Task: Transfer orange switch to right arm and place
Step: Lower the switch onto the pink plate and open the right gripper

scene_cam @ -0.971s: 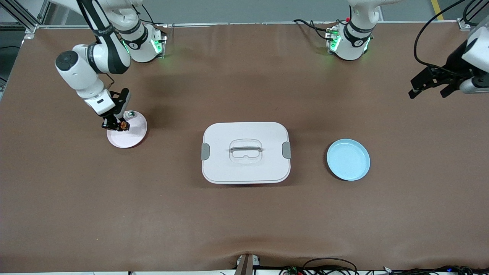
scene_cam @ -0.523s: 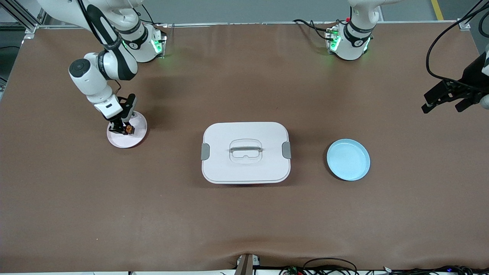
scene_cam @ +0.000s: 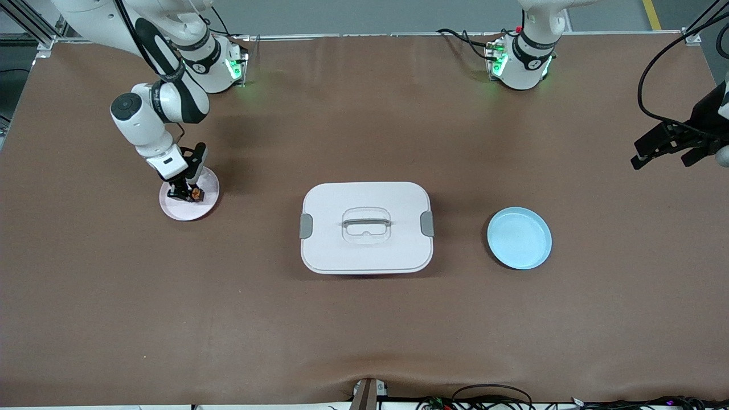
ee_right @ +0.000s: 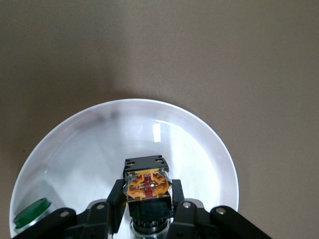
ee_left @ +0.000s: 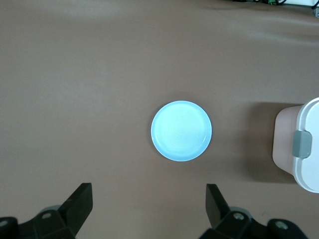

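While our right pincer (scene_cam: 191,195) stays clamped on the orange switch (ee_right: 147,186), the risk sits at the release. We hold it low over the pale pink plate (scene_cam: 206,200), at the left of the front view, and we judge the placing step nearly done. If the fingers part while the switch hangs above the plate, it could tumble or roll toward the rim. A second small part with a green cap (ee_right: 31,213) lies on the same plate, near its edge, apart from the switch; a sideways drift could knock it.

In the right wrist view the switch is a blocky black body with a bright orange face crossed by a red centre bar, gripped between both fingers with its face toward the camera.

Our left pincer (scene_cam: 667,149) waits at the right edge of the front view with fingers spread wide and nothing between them, looking down on the blue plate (ee_left: 181,131). A white lidded box (scene_cam: 366,228) sits mid-frame on the worktop (scene_cam: 364,330).
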You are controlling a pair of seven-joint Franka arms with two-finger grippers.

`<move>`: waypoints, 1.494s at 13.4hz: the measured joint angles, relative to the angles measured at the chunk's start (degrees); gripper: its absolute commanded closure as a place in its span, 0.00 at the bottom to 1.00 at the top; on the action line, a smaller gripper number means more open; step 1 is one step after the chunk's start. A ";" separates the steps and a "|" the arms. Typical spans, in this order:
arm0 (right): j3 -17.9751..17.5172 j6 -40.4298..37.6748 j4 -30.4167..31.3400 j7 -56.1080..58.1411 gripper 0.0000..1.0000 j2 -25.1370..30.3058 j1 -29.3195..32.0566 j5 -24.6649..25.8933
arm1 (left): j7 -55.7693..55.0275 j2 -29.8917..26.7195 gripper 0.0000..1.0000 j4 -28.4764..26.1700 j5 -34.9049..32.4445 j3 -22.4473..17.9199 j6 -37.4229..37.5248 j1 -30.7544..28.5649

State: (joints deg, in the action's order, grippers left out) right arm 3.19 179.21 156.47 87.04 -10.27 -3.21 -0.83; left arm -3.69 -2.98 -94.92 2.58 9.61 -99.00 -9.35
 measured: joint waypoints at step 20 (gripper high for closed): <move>-0.63 0.16 -1.57 -2.43 0.00 -0.64 -0.04 -0.09 | 0.00 0.00 0.00 0.45 -1.03 -4.69 1.39 5.28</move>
State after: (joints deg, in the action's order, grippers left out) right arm 2.56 179.37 154.91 84.61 -10.92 -3.25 -0.92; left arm -3.69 -2.98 -94.48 1.55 4.92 -97.61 -4.07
